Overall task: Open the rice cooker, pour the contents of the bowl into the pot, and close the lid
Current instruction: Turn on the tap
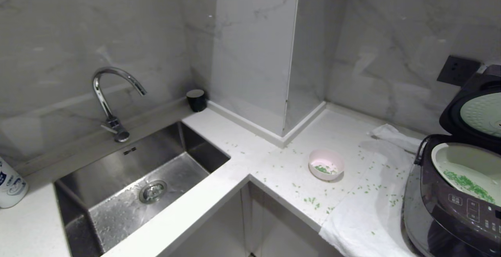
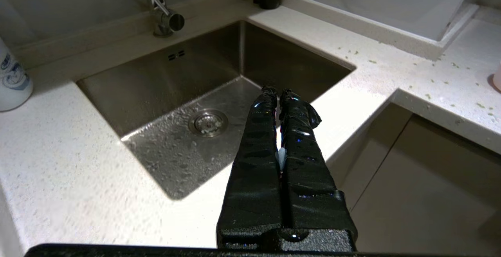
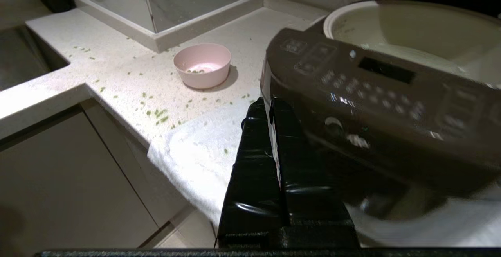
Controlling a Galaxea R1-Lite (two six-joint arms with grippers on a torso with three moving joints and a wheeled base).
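— Small pale pink round bowl [image 3: 202, 64]?
— Upright on white countertop [image 1: 274, 163], left of and beyond right gripper [image 3: 266, 104], fingers pressed together, empty.
— Dark brown-grey rice cooker [image 3: 375, 104]?
— Just right of it, lid [image 1: 475, 108] raised; labels unreadable.
— Left gripper [image 2: 277, 92]?
— Closed, over steel sink [image 2: 176, 92].

Home kitchen: steel sink [image 1: 129, 186], faucet [image 1: 111, 96], marble-tiled walls [image 1: 254, 45], rice cooker [image 1: 458, 194].

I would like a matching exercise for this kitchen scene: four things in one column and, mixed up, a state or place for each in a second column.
Things:
1. lid
2. bowl
3. pot
4. black cup

States or places:
A. in the corner behind the sink
B. raised open
C. on the counter, a few green grains inside
D. inside the cooker, green grains on its bottom

Pairs: 1-B, 2-C, 3-D, 4-A
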